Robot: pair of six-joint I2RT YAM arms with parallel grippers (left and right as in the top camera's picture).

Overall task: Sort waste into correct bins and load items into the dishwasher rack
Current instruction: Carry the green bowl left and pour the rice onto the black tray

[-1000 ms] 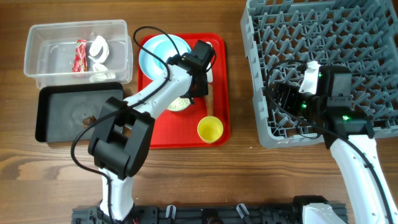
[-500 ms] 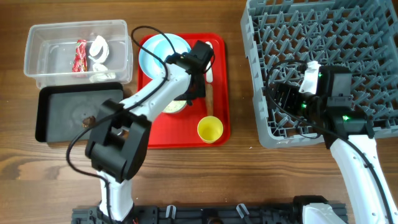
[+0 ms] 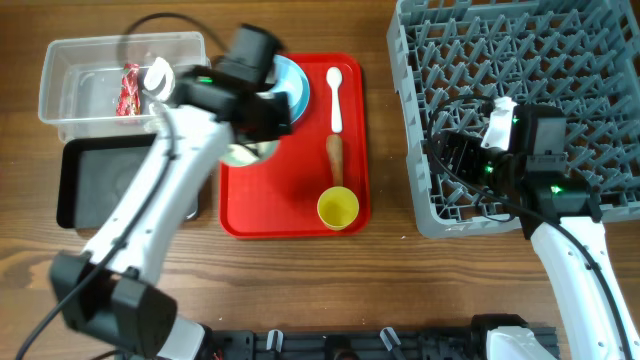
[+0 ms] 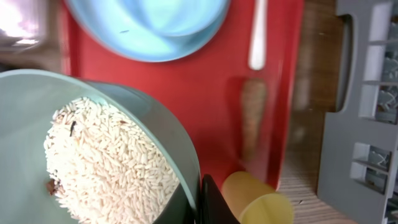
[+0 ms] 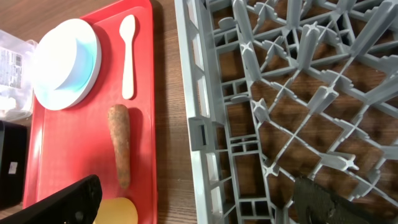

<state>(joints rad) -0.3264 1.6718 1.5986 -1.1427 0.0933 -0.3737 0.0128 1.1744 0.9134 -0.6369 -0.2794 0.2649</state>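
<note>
My left gripper [image 3: 258, 128] is shut on the rim of a pale bowl [image 3: 243, 153] full of white rice grains [image 4: 102, 158] and holds it over the red tray's left edge. In the left wrist view one black finger [image 4: 214, 205] presses the bowl's wall. A light blue plate [image 3: 290, 82] with a second bowl, a white spoon [image 3: 335, 98], a carrot [image 3: 336, 160] and a yellow cup [image 3: 338, 208] are on the tray. My right gripper [image 5: 193, 205] is open and empty over the front left corner of the grey rack [image 3: 520, 100].
The clear tub [image 3: 70, 60] at the far left holds a red wrapper [image 3: 130, 88] and crumpled white paper [image 3: 160, 78]. The black tub [image 3: 100, 180] lies in front of it, partly hidden by my left arm. The red tray [image 3: 290, 215] lies between the tubs and the rack.
My left gripper has lifted the rice bowl off the middle of the tray and swung it left towards the tubs, uncovering the spoon and carrot. The right arm has not moved.
</note>
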